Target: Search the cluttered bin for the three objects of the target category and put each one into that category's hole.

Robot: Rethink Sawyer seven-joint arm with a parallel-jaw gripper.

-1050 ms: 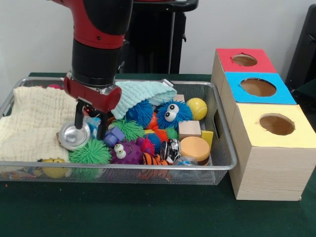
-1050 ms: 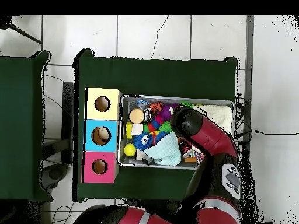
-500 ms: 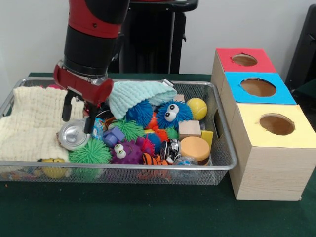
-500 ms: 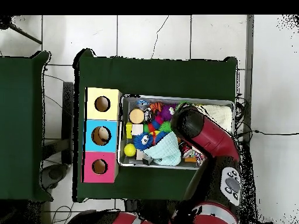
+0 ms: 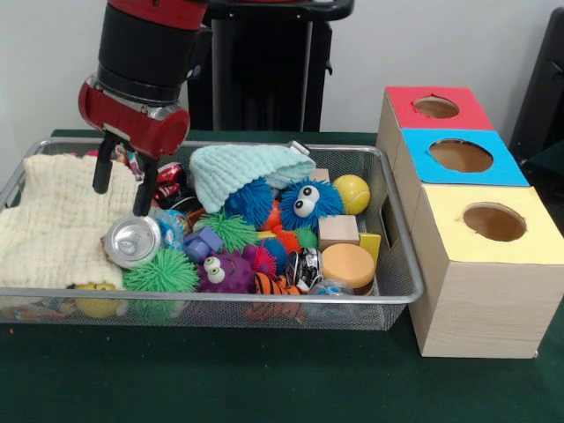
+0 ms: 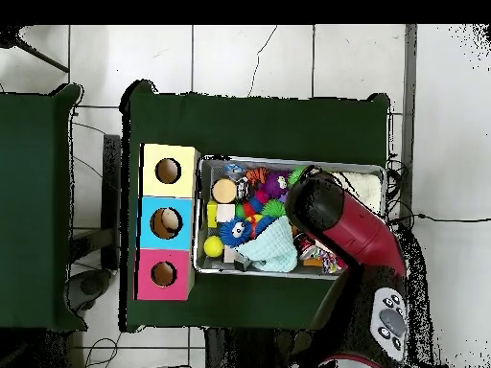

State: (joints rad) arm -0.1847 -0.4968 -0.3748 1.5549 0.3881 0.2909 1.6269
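The gripper [image 5: 123, 187] hangs with its two black fingers [image 5: 144, 192] spread and empty, just above a shiny round metal can [image 5: 132, 240] lying on its side in the wire mesh bin [image 5: 401, 273]. The can rests between a nubbly cream cloth [image 5: 57, 216] on the left and a spiky green rubber ball [image 5: 161, 273], with a ribbed mint cloth [image 5: 238, 172] farther right. Right of the bin stand wooden boxes with round holes: red-topped [image 5: 436, 107] far, blue-topped [image 5: 462, 156] between, yellow-topped [image 5: 493, 222] near.
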